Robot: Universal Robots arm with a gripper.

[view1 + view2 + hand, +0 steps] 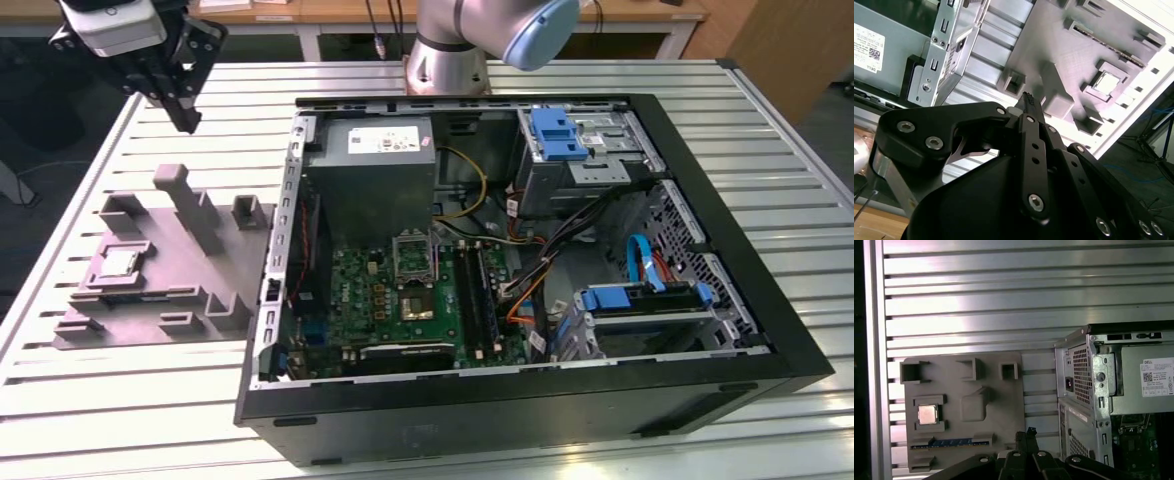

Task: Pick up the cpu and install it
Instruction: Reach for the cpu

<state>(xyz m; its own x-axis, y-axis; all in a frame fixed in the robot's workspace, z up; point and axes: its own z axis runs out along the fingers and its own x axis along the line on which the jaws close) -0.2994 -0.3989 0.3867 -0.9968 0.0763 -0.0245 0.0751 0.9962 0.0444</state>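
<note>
gripper: the gripper (188, 122) hangs in the air over the slatted table (107, 400), above the far end of the grey holder plate (160, 272), beside the open computer case (787, 370) on the exterior view's left
fingers: pressed together to a narrow tip, nothing between them; seen in both wrist views (1028, 100) (1030, 432)
contact: gripper touches nothing, well apart from the cpu
cpu: the cpu (118, 262) lies flat, silvery top up, in a square pocket of the holder plate; also seen in both wrist views (1106, 82) (928, 414)
holder plate: lies flat on the table just outside the case wall, with upright blocks and empty pockets around the cpu pocket
case: lies on its side, lid off, green motherboard (387, 300) facing up
socket: metal-framed socket (414, 258) on the motherboard, near the power supply (380, 170)
task state: cpu not picked up, not installed
</note>
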